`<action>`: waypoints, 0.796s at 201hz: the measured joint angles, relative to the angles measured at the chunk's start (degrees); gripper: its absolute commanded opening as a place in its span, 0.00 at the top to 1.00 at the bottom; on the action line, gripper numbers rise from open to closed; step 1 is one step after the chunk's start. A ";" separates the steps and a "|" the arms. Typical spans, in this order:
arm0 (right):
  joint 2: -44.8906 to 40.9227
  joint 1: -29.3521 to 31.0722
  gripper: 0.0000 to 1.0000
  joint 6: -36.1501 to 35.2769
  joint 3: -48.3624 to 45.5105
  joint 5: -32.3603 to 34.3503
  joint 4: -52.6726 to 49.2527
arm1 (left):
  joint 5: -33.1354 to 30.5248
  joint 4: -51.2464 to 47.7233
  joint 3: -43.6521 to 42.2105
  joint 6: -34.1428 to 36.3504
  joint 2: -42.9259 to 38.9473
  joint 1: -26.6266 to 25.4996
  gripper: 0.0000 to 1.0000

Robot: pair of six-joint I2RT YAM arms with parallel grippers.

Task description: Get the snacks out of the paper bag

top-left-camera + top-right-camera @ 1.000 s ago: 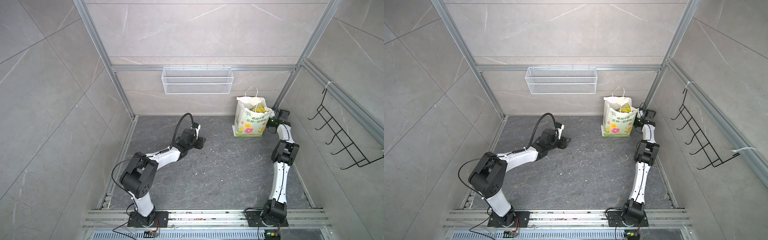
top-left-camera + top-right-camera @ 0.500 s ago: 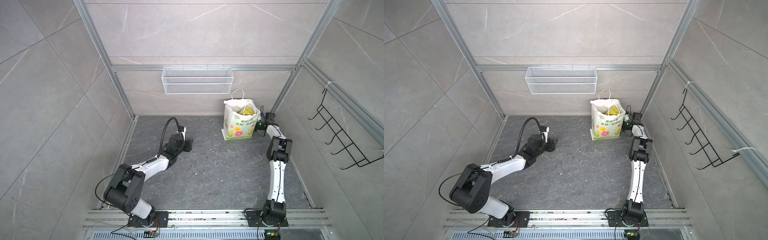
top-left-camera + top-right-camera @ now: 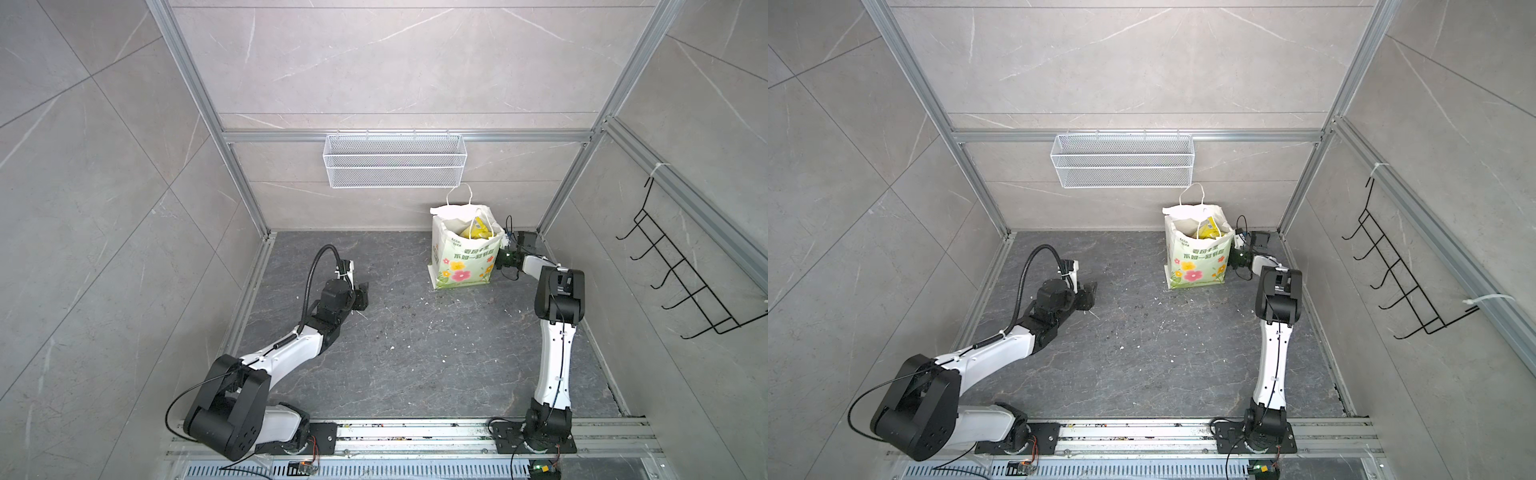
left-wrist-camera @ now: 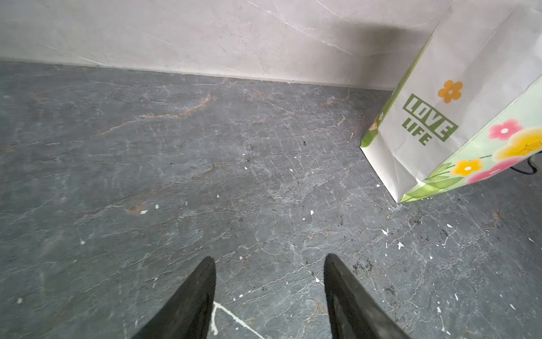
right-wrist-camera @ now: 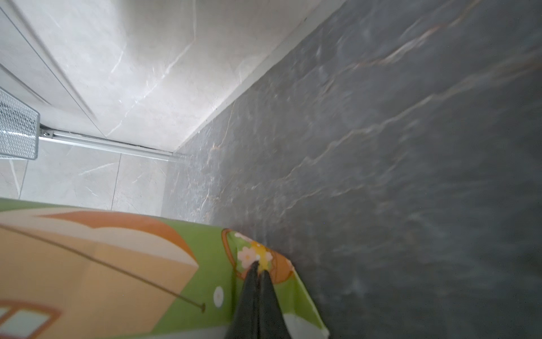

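The paper bag (image 3: 461, 266) (image 3: 1196, 266) stands upright on the dark floor near the back wall, right of centre, with its mouth open. Yellow snacks (image 3: 478, 228) (image 3: 1208, 228) poke out of the top; any others are hidden inside. My right gripper (image 3: 498, 263) (image 3: 1230, 263) is shut, and in the right wrist view its tips (image 5: 259, 264) rest against the bag's printed side (image 5: 117, 278). My left gripper (image 3: 365, 297) (image 3: 1090, 295) hovers low over the floor far to the left of the bag. It is open and empty (image 4: 268, 261), with the bag's "LOVE LIFE" side (image 4: 434, 126) ahead and to one side.
A white wire mesh basket (image 3: 395, 166) hangs on the back wall just above and left of the bag. A black hook rack (image 3: 681, 282) is fixed to the right wall. White specks litter the floor (image 3: 415, 353) between the arms.
The bag has slid leftward along the back wall with my shut right gripper against its side. My left gripper has drawn back to the left and opened slightly wider.
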 measured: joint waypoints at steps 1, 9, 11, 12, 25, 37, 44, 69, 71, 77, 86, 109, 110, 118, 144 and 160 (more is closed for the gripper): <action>-0.15 0.09 1.00 -0.02 -0.13 0.04 -0.15 | -0.04 -0.02 -0.09 0.00 -0.11 0.00 0.38; -0.94 0.57 1.00 0.02 -0.61 0.13 -0.33 | -0.46 0.04 -1.11 0.00 -1.49 0.26 0.38; -1.16 0.72 1.00 0.04 -0.76 0.15 -0.33 | -0.61 0.04 -1.40 0.00 -1.81 0.28 0.38; -1.22 0.76 1.00 0.07 -0.81 0.20 -0.35 | -0.63 0.04 -1.49 0.00 -1.90 0.31 0.38; -2.75 1.62 1.00 0.31 -2.14 0.76 -0.11 | -1.44 0.13 -3.04 -0.04 -3.45 0.57 0.38; -4.55 2.49 1.00 0.70 -4.31 1.57 0.07 | -1.92 0.28 -4.46 -0.26 -4.37 0.59 0.38; -5.68 3.04 1.00 0.94 -5.75 2.14 0.20 | -2.14 0.39 -5.33 -0.55 -4.74 0.59 0.38; -9.49 5.16 1.00 2.97 -11.72 4.09 2.32 | -2.51 0.33 -7.74 -1.81 -5.29 0.59 0.38; -9.75 5.29 1.00 3.26 -12.15 4.20 2.58 | -2.51 0.31 -7.91 -1.97 -5.38 0.59 0.38; -10.62 5.77 1.00 4.09 -13.88 4.70 3.80 | -2.51 0.31 -8.39 -2.38 -5.62 0.59 0.38; -12.07 6.54 1.00 5.75 -16.92 5.68 5.75 | -2.51 0.31 -9.18 -3.02 -6.23 0.59 0.38; -14.38 8.26 1.00 9.42 -22.43 8.22 9.97 | -2.58 0.02 -10.97 -4.31 -8.61 0.59 0.38; -14.43 8.41 1.00 9.64 -22.62 8.35 10.12 | -2.58 -0.04 -11.04 -4.37 -8.76 0.59 0.38; -14.58 9.07 1.00 10.73 -23.43 8.96 11.21 | -2.69 -0.33 -11.17 -4.50 -9.42 0.59 0.38; -14.58 11.39 1.00 12.85 -25.14 10.78 13.92 | -2.86 -0.92 -11.15 -4.48 -10.78 0.59 0.38; -14.82 12.92 1.00 14.16 -26.86 11.93 15.85 | -2.84 -1.49 -10.97 -4.31 -10.86 0.59 0.38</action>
